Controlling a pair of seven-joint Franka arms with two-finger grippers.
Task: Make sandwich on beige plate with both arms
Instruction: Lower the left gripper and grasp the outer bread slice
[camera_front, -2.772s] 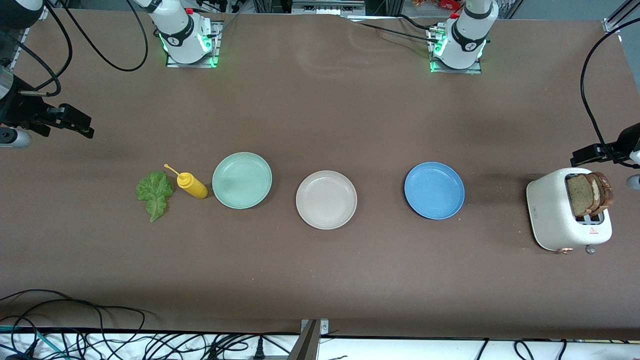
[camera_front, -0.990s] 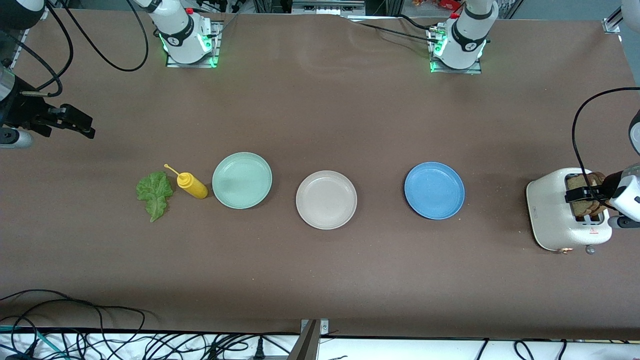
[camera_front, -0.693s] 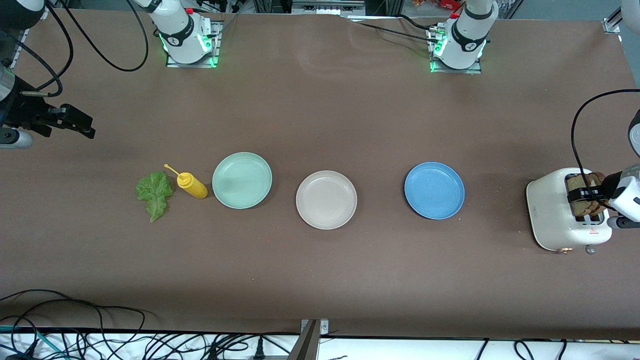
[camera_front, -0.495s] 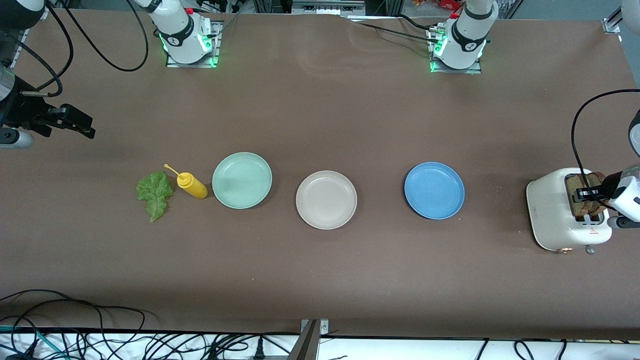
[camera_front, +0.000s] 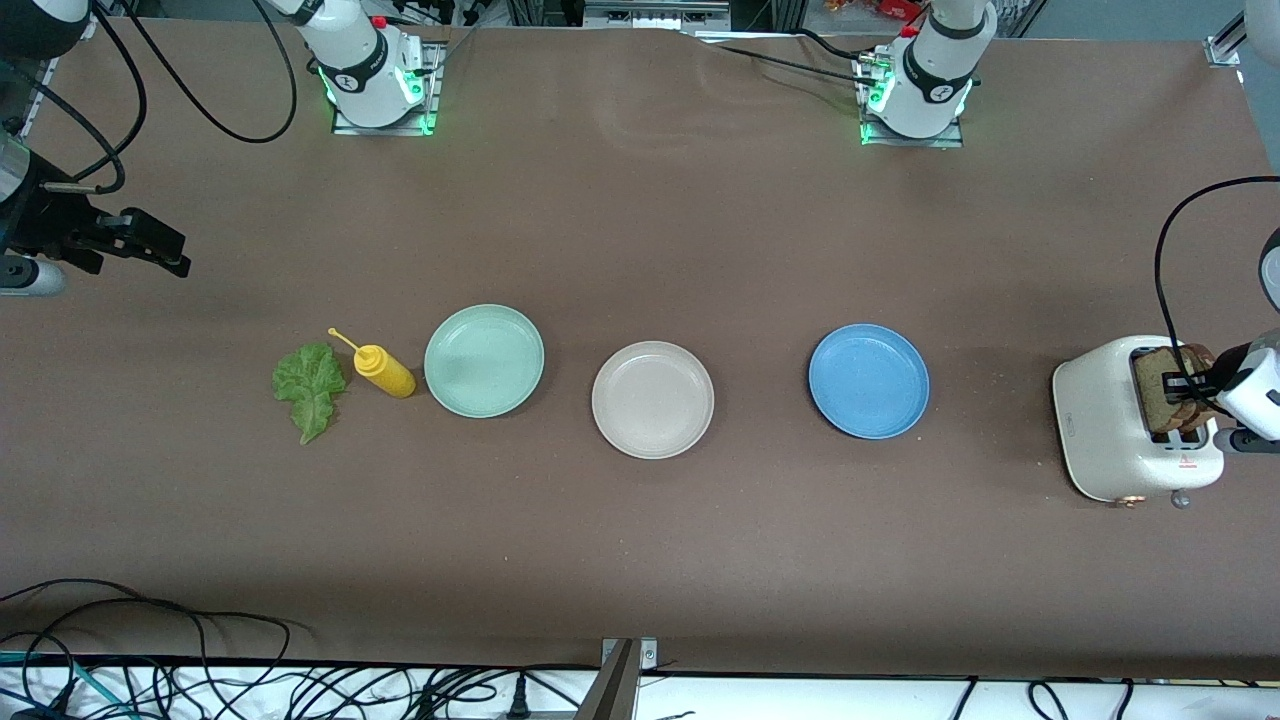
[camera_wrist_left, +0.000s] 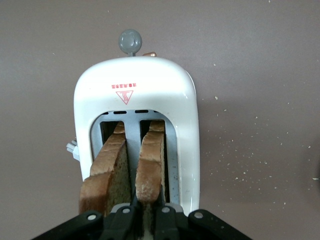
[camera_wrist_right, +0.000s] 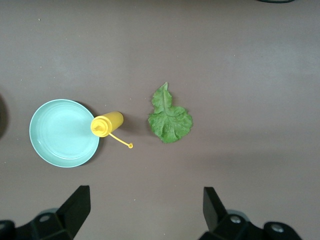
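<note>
Two brown-crusted bread slices stand upright in the white toaster (camera_front: 1100, 425) (camera_wrist_left: 137, 82) at the left arm's end of the table. My left gripper (camera_front: 1192, 383) (camera_wrist_left: 148, 216) is down over the slots, shut on the top edge of one slice (camera_wrist_left: 151, 160); the other slice (camera_wrist_left: 107, 167) stands free beside it. The beige plate (camera_front: 653, 400) sits bare mid-table. A green lettuce leaf (camera_front: 308, 385) (camera_wrist_right: 170, 120) lies toward the right arm's end. My right gripper (camera_front: 150, 250) (camera_wrist_right: 145, 191) waits open in the air at that end, holding nothing.
A mint-green plate (camera_front: 484, 360) (camera_wrist_right: 62, 132) and a yellow squeeze bottle (camera_front: 385, 372) (camera_wrist_right: 106, 123) lie between the lettuce and the beige plate. A blue plate (camera_front: 868, 380) sits between the beige plate and the toaster. Crumbs dot the table by the toaster.
My left gripper came down onto the toaster and its fingers closed on one bread slice. The right arm has stayed still.
</note>
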